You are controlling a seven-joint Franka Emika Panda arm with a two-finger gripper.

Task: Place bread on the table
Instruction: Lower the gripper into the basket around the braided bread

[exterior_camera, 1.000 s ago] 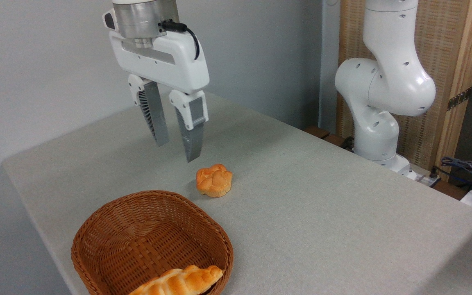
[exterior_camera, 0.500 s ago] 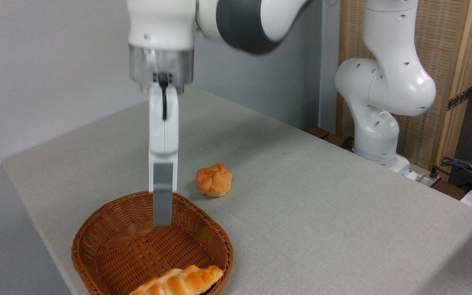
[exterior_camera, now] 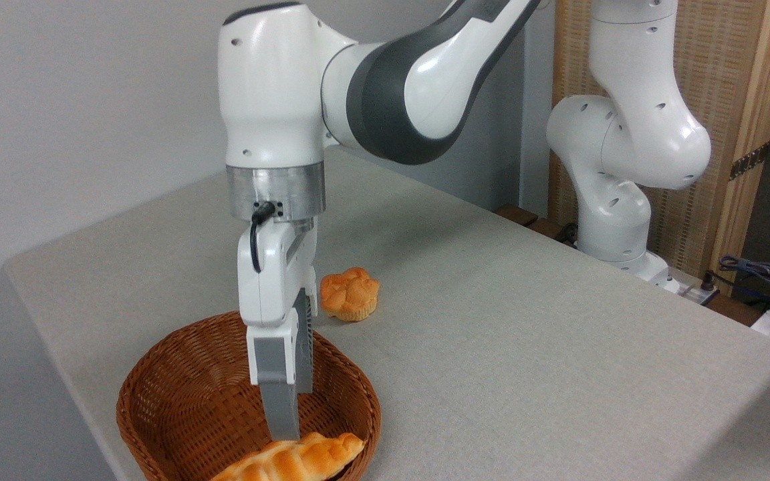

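Gripper (exterior_camera: 283, 427): pointing straight down inside the basket (exterior_camera: 178, 387), seen edge-on, fingers overlapping, gap not readable; near fingertip sitting just above the bread (exterior_camera: 291, 459). Bread: lying along the basket's front wall, partly cut off by the frame. Bun (exterior_camera: 349, 293): sitting on the table (exterior_camera: 525, 334), just behind the basket. Arm base (exterior_camera: 615, 167): standing at the far right edge.

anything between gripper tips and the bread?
Nothing: in the camera view the gripper tips sit right above the bread inside the basket, no object between.
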